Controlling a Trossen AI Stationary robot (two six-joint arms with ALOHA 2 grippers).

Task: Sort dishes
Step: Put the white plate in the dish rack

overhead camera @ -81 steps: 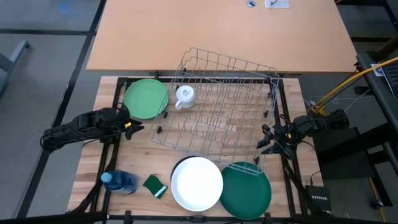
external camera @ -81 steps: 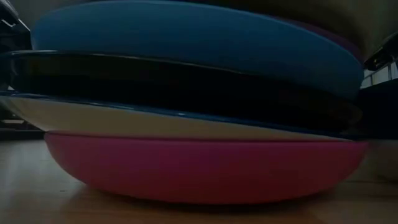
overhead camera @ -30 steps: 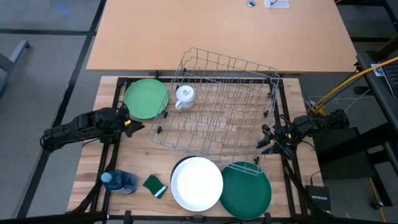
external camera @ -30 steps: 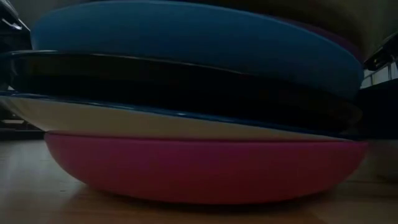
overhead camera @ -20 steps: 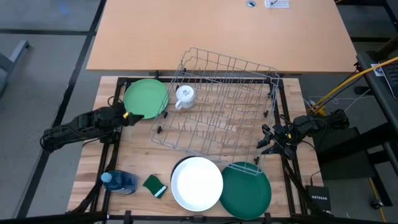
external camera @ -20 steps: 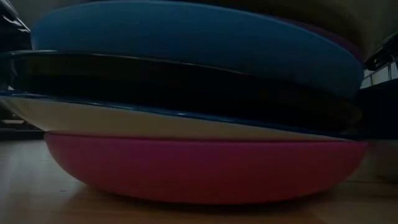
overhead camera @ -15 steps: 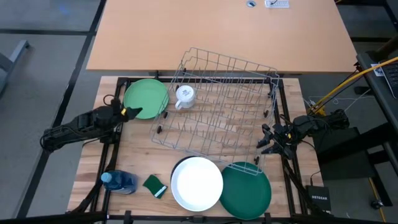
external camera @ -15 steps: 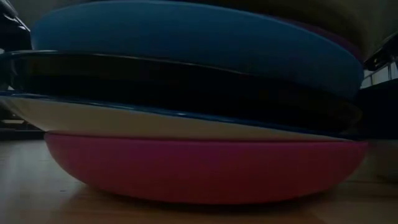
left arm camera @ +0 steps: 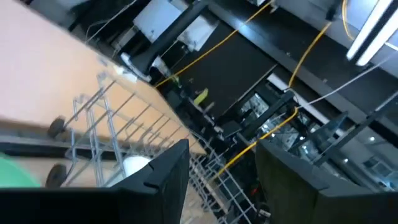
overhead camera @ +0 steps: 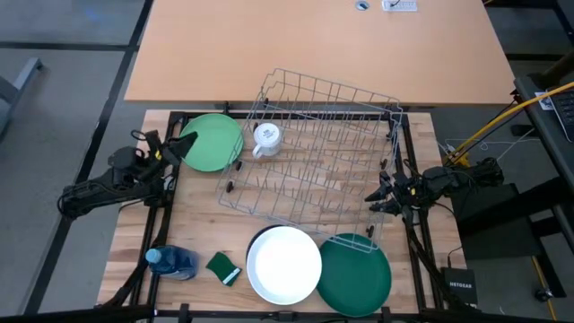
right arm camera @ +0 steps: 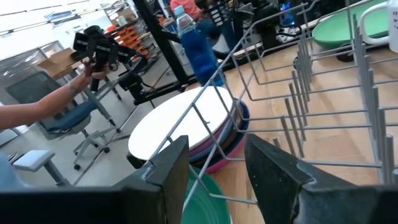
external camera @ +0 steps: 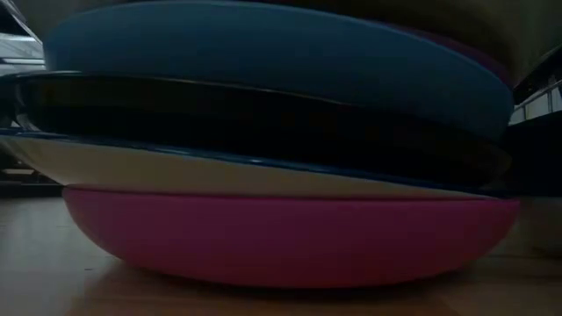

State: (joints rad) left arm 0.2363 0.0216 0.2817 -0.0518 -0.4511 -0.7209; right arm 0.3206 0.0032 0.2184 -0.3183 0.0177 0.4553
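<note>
A light green plate point(overhead camera: 213, 144) lies at the far left of the wooden table. At the near edge, a white plate point(overhead camera: 284, 262) tops a stack of dishes, which the low view shows as blue, dark, white and pink point(external camera: 281, 237). A dark green plate point(overhead camera: 357, 278) lies beside the stack. A wire dish rack point(overhead camera: 314, 148) stands mid-table. My left gripper point(overhead camera: 186, 144) hangs open by the light green plate's left rim, tipped up, with nothing between its fingers point(left arm camera: 221, 186). My right gripper point(overhead camera: 375, 202) stands open at the rack's right end, pointing level across the table.
A white mug point(overhead camera: 266, 137) sits at the rack's far left corner. A blue bottle point(overhead camera: 170, 260) and a green sponge point(overhead camera: 224, 267) lie near left. Beyond the table a person's hand point(right arm camera: 87, 74) holds a black device. A second tabletop point(overhead camera: 314, 45) lies behind.
My left gripper has risen and tipped its fingers up from pointing downward, swinging toward the far edge until it is beside the light green plate. My right gripper has swung slightly toward the rack. No dish has moved.
</note>
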